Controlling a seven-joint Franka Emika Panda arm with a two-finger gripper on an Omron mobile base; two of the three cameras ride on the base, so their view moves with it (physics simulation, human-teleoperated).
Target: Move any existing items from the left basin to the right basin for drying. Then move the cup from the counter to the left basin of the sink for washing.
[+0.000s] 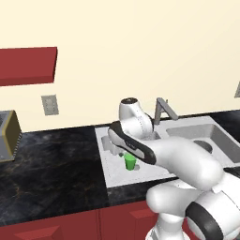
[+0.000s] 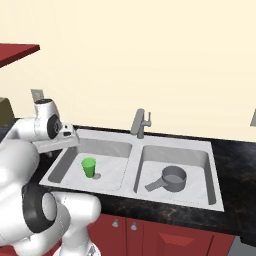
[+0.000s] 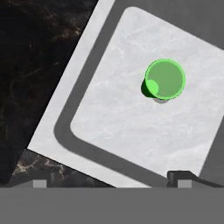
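The sink [image 2: 135, 145] is a light-grey steel two-bowl unit set into the glossy black marbled desk [image 1: 51, 164], with dark red cabinet fronts below and a grey angular faucet [image 2: 140, 123] at the middle of its back edge. The cup [image 2: 89, 167], bright green and without a handle, stands upright on the floor of the left basin [image 2: 112, 165], right beside the round drain; from above, the hand view shows its open rim [image 3: 165, 79] with the drain partly hidden under it. The pan [image 2: 171, 178], small, round and grey, sits on the floor of the right basin [image 2: 200, 165], its stubby handle pointing toward the front left corner of that bowl. The two items are well apart, one per basin, separated by the divider between the bowls. The white arm reaches over the left rim of the sink, with the hand held above the front left part of the left basin. The claw [image 3: 109, 178] is released: its two dark fingertips [image 3: 180, 176] stand wide apart at the bottom of the hand view, with nothing between them, and the cup lies clear of them toward the far side of the basin floor. A grey outlet plate [image 1: 49, 104] is fixed to the cream wall above the desk, left of the sink.
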